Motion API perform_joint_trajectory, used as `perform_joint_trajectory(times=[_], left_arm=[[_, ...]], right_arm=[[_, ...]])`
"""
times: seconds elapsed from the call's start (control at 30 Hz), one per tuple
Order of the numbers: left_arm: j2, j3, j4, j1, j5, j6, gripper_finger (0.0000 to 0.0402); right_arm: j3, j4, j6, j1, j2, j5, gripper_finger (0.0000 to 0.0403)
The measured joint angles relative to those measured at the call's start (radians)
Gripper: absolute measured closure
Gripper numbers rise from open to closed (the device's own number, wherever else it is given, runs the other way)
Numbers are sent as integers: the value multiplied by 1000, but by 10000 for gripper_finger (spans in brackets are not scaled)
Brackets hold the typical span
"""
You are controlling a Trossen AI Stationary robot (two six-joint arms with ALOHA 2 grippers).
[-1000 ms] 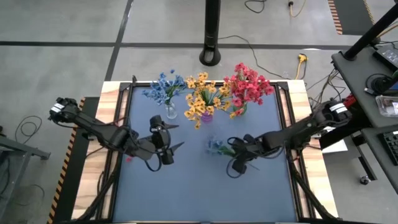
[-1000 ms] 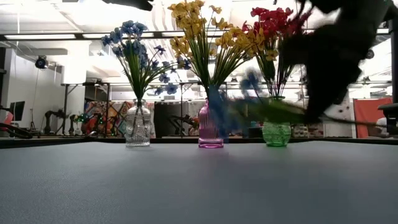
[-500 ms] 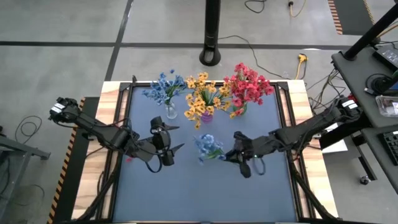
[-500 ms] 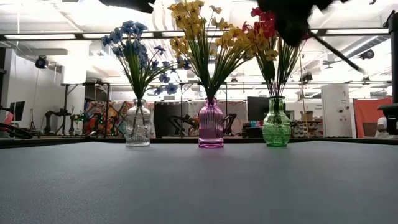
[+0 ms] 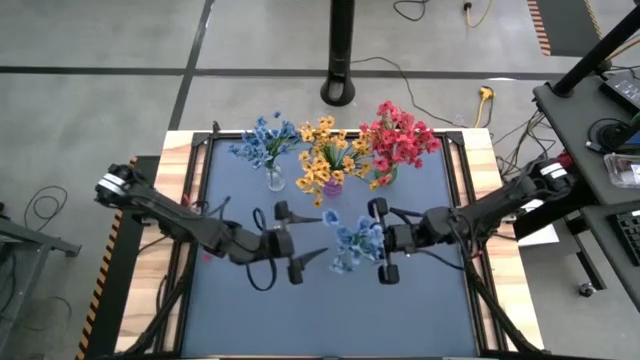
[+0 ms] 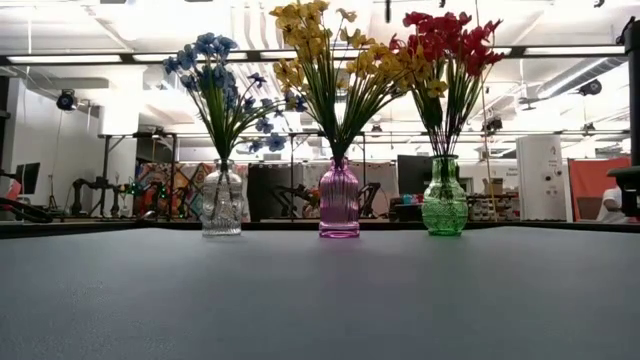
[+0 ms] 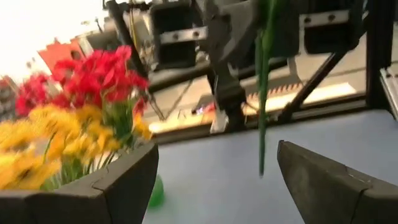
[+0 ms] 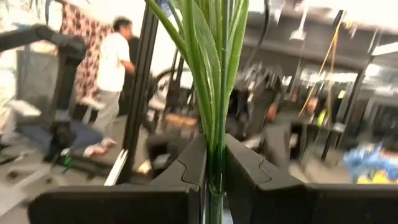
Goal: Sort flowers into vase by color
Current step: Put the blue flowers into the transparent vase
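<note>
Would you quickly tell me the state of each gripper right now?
Left gripper: open, holding nothing, facing the hanging stem.
Right gripper: shut on the blue flower sprig, held above the table.

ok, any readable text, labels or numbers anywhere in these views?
None readable.
The three vases, clear, pink and green, show no label.
Nothing shows on the table mat.
Room behind in the low view: gear and banners, any lettering too small to read.
Both wrist views: too blurred for any text.
</note>
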Motion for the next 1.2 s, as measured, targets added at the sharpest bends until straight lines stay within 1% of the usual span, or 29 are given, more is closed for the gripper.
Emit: perform_joint_trajectory(times=[0.1, 0.2, 0.3, 0.37, 0.57, 0.67, 0.73, 0.8, 0.87, 1.0, 1.13, 1.2], left_arm=[[69, 0, 161, 3, 4, 89, 92], [136, 0, 340, 3, 3, 176, 92], [185, 0, 449, 3, 4, 237, 92], [200, 0, 490, 2, 10, 249, 92], [193, 0, 499, 0, 130, 213, 92], [183, 0, 503, 0, 133, 204, 101], [183, 0, 502, 0, 132, 201, 121], [184, 0, 504, 2, 128, 194, 154], [184, 0, 506, 4, 114, 192, 195], [184, 0, 503, 6, 46, 187, 289], [184, 0, 502, 7, 39, 200, 375], [184, 0, 498, 7, 38, 205, 391]], right_arm=[[13, 47, -38, -1, 36, 0, 369], [39, 53, -66, -4, 70, -1, 369], [62, 51, -96, -7, 107, 0, 369], [77, 50, -112, -11, 128, 0, 369], [108, 44, -122, -38, 153, 0, 369], [113, 44, -122, -47, 153, 0, 369], [115, 43, -118, -53, 153, 0, 369], [117, 41, -117, -53, 153, 0, 369], [117, 41, -118, -53, 153, -1, 369], [117, 45, -95, -53, 153, 1, 369], [119, 32, -72, -53, 153, 1, 364], [126, 7, -48, -53, 151, 2, 351]])
